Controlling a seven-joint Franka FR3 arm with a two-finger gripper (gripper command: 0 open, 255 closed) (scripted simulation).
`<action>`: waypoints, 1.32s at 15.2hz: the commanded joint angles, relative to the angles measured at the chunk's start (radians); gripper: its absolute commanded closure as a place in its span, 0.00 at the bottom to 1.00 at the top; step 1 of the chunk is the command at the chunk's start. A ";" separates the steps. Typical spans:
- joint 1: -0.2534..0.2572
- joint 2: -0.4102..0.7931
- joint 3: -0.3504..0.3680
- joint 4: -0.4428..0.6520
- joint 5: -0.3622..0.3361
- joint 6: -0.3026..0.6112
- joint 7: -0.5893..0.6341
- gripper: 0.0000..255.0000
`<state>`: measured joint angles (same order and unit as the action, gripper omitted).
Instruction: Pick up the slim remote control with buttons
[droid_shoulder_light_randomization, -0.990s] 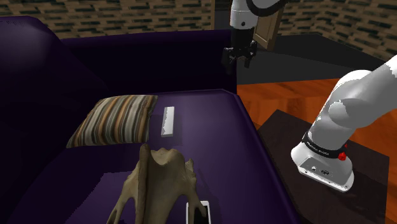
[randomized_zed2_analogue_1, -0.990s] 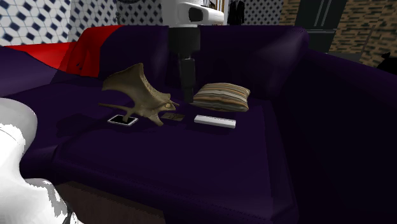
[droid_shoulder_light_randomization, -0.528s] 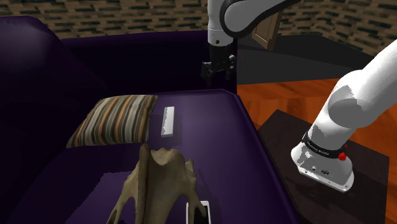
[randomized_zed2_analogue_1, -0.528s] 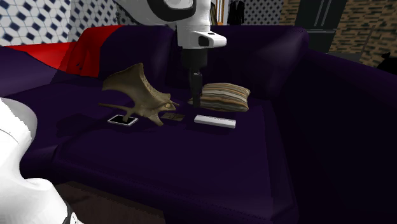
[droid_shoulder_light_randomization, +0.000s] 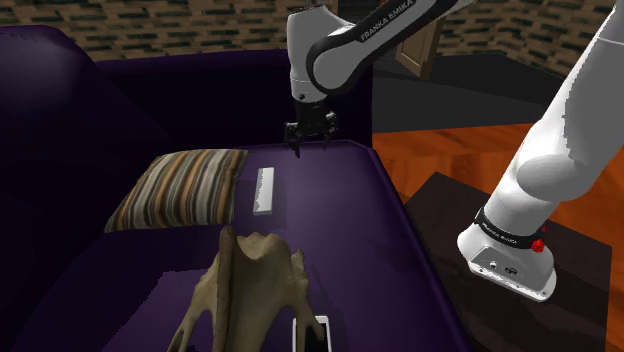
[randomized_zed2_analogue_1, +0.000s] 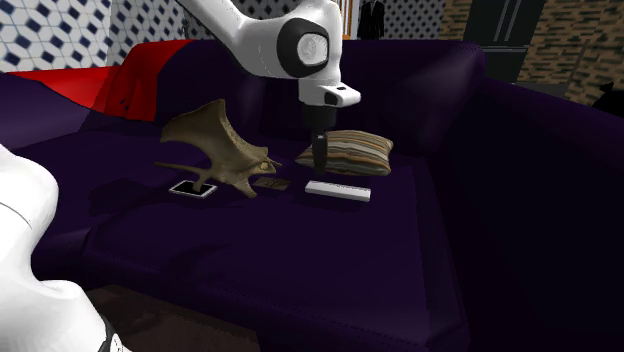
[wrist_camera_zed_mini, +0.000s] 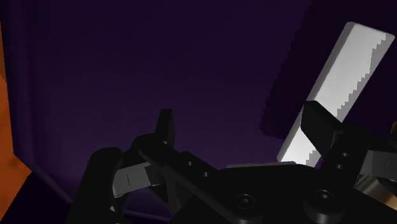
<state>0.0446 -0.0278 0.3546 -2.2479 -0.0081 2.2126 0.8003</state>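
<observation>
We see the slim white remote (droid_shoulder_light_randomization: 263, 190) (randomized_zed2_analogue_1: 338, 190) lying flat on the seat of the dark purple sofa (droid_shoulder_light_randomization: 335, 225) (randomized_zed2_analogue_1: 300, 265), just beside the striped cushion (droid_shoulder_light_randomization: 185, 188) (randomized_zed2_analogue_1: 347, 153), along the cushion's edge that faces the shoulder view's right. From these angles we cannot quite tell whether remote and cushion touch; they look a sliver apart.

The hand (droid_shoulder_light_randomization: 303, 142) (randomized_zed2_analogue_1: 320, 163) hangs in the air above the seat, on the sofa's front-edge side of the remote, pointing down at the sofa. In the wrist view the hand (wrist_camera_zed_mini: 245, 124) has its two black fingers (wrist_camera_zed_mini: 165, 127) spread wide, with purple upholstery and one end of the remote between them. The remote (wrist_camera_zed_mini: 340, 83) lies partly in that gap, slanting away beside one finger, which covers part of its length. Nothing is gripped.

Farther along the seat, stands a tan, bone-like sculpture (droid_shoulder_light_randomization: 250, 290) (randomized_zed2_analogue_1: 215, 150). A flat white-rimmed phone (droid_shoulder_light_randomization: 312, 335) (randomized_zed2_analogue_1: 193, 188) lies at the sculpture's foot, well apart from the cushion. A small dark flat item (randomized_zed2_analogue_1: 271, 184) lies between the phone and the remote, near the cushion.
</observation>
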 joint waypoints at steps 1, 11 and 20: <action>0.010 0.079 0.013 0.050 -0.031 0.026 0.063 0.00; 0.116 0.487 -0.017 0.398 -0.183 0.065 0.300 0.00; 0.164 0.651 -0.051 0.517 -0.224 0.108 0.352 0.00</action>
<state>0.2063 0.6118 0.3068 -1.7342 -0.2288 2.3128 1.1509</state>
